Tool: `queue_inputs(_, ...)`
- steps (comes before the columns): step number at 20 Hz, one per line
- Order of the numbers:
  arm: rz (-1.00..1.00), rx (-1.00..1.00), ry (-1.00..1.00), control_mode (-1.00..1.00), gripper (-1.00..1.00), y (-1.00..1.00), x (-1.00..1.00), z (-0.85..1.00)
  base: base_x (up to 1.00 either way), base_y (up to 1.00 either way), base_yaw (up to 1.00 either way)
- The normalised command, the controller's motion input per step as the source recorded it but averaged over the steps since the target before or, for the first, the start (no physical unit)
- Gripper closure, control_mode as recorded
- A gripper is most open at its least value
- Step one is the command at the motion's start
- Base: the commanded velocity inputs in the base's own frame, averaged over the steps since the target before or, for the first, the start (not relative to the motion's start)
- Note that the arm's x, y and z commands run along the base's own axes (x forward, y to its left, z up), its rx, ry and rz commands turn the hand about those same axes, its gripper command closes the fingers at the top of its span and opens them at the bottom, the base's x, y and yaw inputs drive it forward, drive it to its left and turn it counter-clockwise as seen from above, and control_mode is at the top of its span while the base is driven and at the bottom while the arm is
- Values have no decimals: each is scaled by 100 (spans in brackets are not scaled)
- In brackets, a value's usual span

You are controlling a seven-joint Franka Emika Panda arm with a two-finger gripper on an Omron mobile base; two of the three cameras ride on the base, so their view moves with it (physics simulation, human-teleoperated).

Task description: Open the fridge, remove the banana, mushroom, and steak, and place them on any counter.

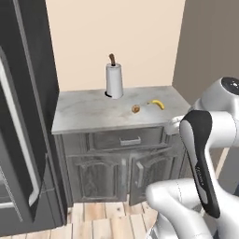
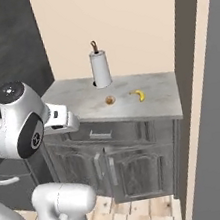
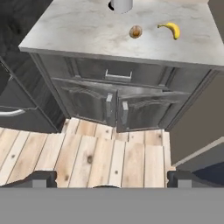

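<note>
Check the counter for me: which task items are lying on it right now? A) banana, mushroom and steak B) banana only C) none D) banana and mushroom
D: the banana and the mushroom lie apart on the counter near the paper towel roll; no steak lies there.

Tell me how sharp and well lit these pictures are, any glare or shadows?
Left base view: flat, even light, soft edges, no glare on the counter. Right base view: the banana casts almost no shadow. Hand view: the mushroom is clear, the fingers dark and blurred.
</note>
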Motion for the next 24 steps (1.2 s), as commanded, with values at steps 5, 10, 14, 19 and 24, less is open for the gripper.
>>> queue_inputs(5,0,0,0,100,-100,0,0,0,-100,23,3)
queue_inputs(10,0,0,0,100,-100,0,0,0,-84,70,3)
queue_inputs(14,0,0,0,100,-100,0,0,0,-9,100,-1)
queue_inputs(19,0,0,0,100,-100,0,0,0,0,100,-6)
queue_inputs(24,0,0,0,100,-100,0,0,0,0,100,-11)
